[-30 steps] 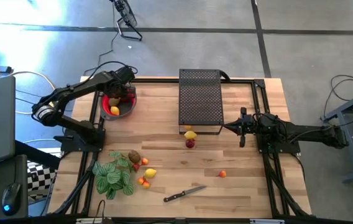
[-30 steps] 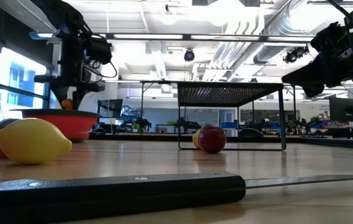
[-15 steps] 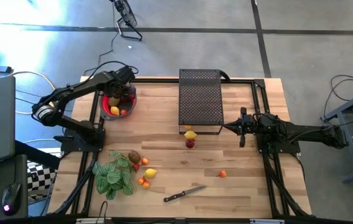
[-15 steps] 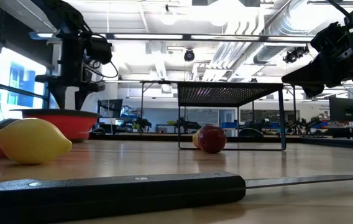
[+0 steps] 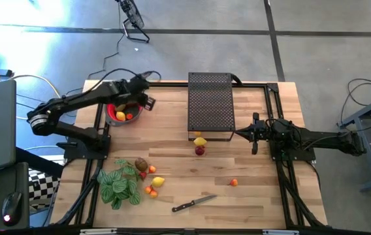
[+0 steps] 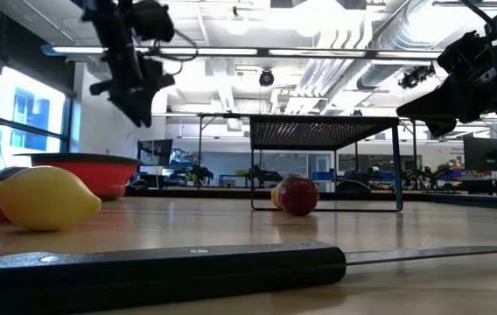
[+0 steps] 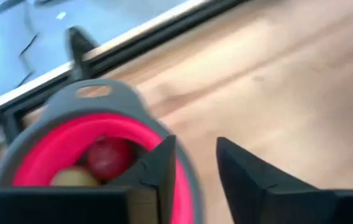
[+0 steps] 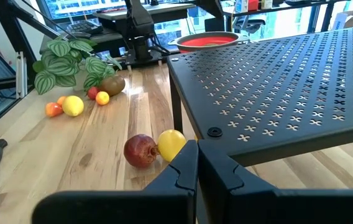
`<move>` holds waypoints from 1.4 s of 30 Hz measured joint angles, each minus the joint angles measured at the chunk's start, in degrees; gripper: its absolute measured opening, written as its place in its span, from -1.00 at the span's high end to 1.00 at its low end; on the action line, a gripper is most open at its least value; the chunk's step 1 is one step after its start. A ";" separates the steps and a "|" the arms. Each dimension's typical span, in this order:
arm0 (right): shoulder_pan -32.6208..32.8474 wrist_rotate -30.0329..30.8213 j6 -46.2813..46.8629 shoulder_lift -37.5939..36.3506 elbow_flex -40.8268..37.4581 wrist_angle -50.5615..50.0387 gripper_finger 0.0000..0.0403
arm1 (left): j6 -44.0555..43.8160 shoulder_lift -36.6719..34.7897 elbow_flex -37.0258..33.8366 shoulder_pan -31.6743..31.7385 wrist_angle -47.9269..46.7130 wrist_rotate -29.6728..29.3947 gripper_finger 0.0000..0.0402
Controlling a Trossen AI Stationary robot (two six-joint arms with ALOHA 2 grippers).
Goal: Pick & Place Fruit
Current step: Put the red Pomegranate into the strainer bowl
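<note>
1. Above the red bowl, at the desk's far left corner, the left gripper is seen raised over the bowl's rim; its fingers are parted by a narrow gap and nothing is grasped between them.
2. Inside the bowl, a yellow lemon, a small orange fruit and a dark red apple are seen.
3. By the near edge of the black perforated rack, a second lemon and a second apple are found touching each other.
4. Beside the green striped plant, near the desk's front left, a kiwi, a third lemon and several small red and orange fruits are gathered.
5. One orange fruit is seen alone toward the right, and a knife lies near the front edge.
6. The right gripper is held just right of the rack, with its fingers clenched together on nothing.
</note>
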 joint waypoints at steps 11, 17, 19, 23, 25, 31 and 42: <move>0.00 0.01 0.00 0.00 0.01 0.00 0.99 | 6.18 -0.31 -2.73 -21.00 16.37 -0.06 0.79; 0.00 -0.01 0.00 0.00 0.00 0.00 0.99 | 6.57 0.12 -4.76 -29.01 26.75 -0.05 0.86; 0.00 0.01 0.00 0.00 0.01 0.00 0.99 | 6.57 0.43 -5.35 -31.43 29.84 -0.02 0.87; 0.00 -0.02 0.00 0.00 0.00 0.00 0.99 | 6.57 2.09 -5.94 -35.39 35.61 -0.01 0.87; 0.00 -0.01 0.00 0.00 0.00 -0.02 0.99 | 6.87 3.27 -6.27 -36.91 37.04 -0.02 0.87; 0.00 -0.06 0.00 0.05 0.01 -0.12 0.99 | 6.88 8.68 -6.11 -39.81 43.99 0.02 0.87; 0.00 -0.08 0.00 0.20 0.01 -0.22 0.99 | 4.77 20.88 -6.01 -40.53 59.13 0.34 0.87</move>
